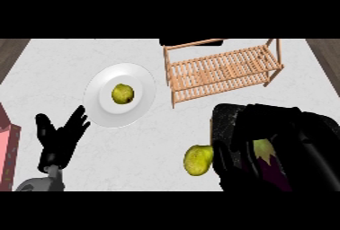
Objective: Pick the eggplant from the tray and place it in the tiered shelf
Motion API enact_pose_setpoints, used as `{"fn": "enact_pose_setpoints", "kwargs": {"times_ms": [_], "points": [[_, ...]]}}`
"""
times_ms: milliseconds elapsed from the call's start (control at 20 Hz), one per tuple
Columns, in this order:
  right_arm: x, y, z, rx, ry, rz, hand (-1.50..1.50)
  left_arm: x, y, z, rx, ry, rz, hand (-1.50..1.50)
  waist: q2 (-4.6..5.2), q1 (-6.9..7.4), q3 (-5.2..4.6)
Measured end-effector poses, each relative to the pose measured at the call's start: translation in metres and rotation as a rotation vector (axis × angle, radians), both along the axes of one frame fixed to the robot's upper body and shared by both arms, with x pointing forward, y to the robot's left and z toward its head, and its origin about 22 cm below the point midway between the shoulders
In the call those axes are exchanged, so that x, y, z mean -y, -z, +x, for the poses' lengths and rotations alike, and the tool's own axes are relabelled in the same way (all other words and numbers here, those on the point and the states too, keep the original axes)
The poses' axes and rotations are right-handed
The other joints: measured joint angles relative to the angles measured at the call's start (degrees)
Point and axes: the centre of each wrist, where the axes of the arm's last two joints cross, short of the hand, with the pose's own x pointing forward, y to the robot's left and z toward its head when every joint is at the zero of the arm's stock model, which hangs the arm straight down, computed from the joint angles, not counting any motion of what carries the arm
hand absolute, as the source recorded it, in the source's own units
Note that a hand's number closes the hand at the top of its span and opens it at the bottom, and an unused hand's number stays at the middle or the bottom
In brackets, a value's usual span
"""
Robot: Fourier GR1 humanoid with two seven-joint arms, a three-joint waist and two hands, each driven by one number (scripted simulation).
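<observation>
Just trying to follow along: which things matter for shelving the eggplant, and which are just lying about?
For the job: eggplant, black tray, wooden tiered shelf.
Lying about: white plate, fruit on it, second fruit beside the tray.

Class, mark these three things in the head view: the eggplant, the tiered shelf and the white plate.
eggplant (271,165), head view, on its purple body.
tiered shelf (222,67), head view, on its slatted top.
white plate (108,111), head view, on its bare rim.
</observation>
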Motion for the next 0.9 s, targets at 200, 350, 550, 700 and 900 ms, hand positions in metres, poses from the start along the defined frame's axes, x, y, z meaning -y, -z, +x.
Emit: {"fn": "enact_pose_setpoints", "kwargs": {"times_ms": [200,350,550,700,900], "points": [[0.008,-0.035,0.013,0.067,0.012,0.061,1.50,-0.001,-0.002,0.001,0.001,0.000,0.000,0.00,0.01,0.04,-0.01],[0.011,-0.058,0.030,0.084,0.028,0.092,1.50,-0.005,0.000,0.000,0.009,0.004,-0.004,0.00,0.04,0.08,-0.03],[0.024,-0.090,0.054,0.099,0.064,0.124,1.50,-0.007,0.000,0.002,0.001,0.004,-0.004,0.00,0.06,0.12,0.00],[0.031,-0.114,0.077,0.089,0.096,0.116,1.50,-0.004,-0.002,0.003,0.000,0.007,0.000,0.00,0.17,0.38,0.00],[0.039,-0.135,0.102,0.064,0.119,0.093,1.50,-0.002,-0.005,0.002,-0.003,0.007,-0.007,0.00,0.27,0.55,-0.04]]}}
